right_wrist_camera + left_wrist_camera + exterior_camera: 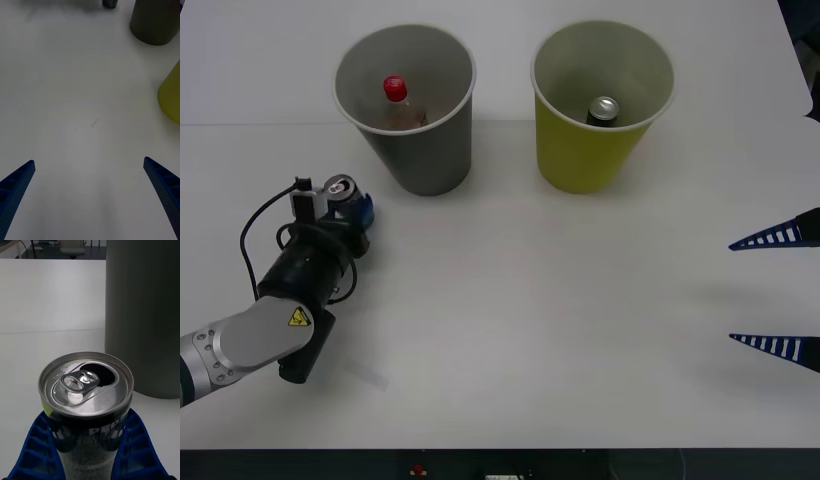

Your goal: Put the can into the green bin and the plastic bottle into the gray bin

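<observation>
The left gripper point(348, 203) pinches a small silver-gray metal can point(86, 397) beside the gray cup-shaped bin point(420, 150), near the tabletop's point(530, 300) left edge; its lower body is hidden. The right gripper point(775, 292), cut off at the right edge, is spread. A red-capped clear bottle point(397, 100) sits in the gray bin; the yellow-green bin point(585, 155) holds another can point(603, 110).

Left claw point(88, 450) hides the can's point(86, 390) lower body.

Overhead front view, two low wrist views

White bench point(520, 320) before me.
Its top is plain and pale, with one small dark scratch mark point(93, 123) on it.
</observation>
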`<state>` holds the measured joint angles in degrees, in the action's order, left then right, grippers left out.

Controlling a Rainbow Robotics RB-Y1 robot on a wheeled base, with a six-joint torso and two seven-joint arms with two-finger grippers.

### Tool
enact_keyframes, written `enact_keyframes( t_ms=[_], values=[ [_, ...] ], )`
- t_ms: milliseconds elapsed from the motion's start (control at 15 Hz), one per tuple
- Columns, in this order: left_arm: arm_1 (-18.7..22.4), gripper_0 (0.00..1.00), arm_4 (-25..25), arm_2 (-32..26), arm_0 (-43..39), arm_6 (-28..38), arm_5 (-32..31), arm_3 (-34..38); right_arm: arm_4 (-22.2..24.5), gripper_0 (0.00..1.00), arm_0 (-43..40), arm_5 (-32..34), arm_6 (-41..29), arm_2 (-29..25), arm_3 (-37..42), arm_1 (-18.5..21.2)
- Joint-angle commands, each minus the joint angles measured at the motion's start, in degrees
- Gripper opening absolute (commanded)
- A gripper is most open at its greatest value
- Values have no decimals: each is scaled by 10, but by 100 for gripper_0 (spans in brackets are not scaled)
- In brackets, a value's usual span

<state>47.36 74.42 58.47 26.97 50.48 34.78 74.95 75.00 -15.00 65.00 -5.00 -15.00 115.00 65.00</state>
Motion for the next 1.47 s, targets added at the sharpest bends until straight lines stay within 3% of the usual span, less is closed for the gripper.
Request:
enact_keyframes(
  t_ms=[67, 400, 733, 1067, 1333, 1467],
  values=[
    [1, 0, 16, -3, -2, 3, 0, 1, 0, 100, 0, 0, 0, 0, 0, 0],
    [19, 0, 86, -89, -56, 10, -76, 43, 0, 100, 0, 0, 0, 0, 0, 0],
    [72, 0, 164, -245, -179, 20, -217, 169, 0, 100, 0, 0, 0, 0, 0, 0],
    [123, 0, 178, -376, -291, 20, -337, 285, 0, 100, 0, 0, 0, 0, 0, 0],
    [144, 0, 165, -450, -352, 19, -400, 340, 0, 100, 0, 0, 0, 0, 0, 0],
    [145, 0, 155, -513, -387, 15, -472, 368, 0, 100, 0, 0, 0, 0, 0, 0]
  ],
)
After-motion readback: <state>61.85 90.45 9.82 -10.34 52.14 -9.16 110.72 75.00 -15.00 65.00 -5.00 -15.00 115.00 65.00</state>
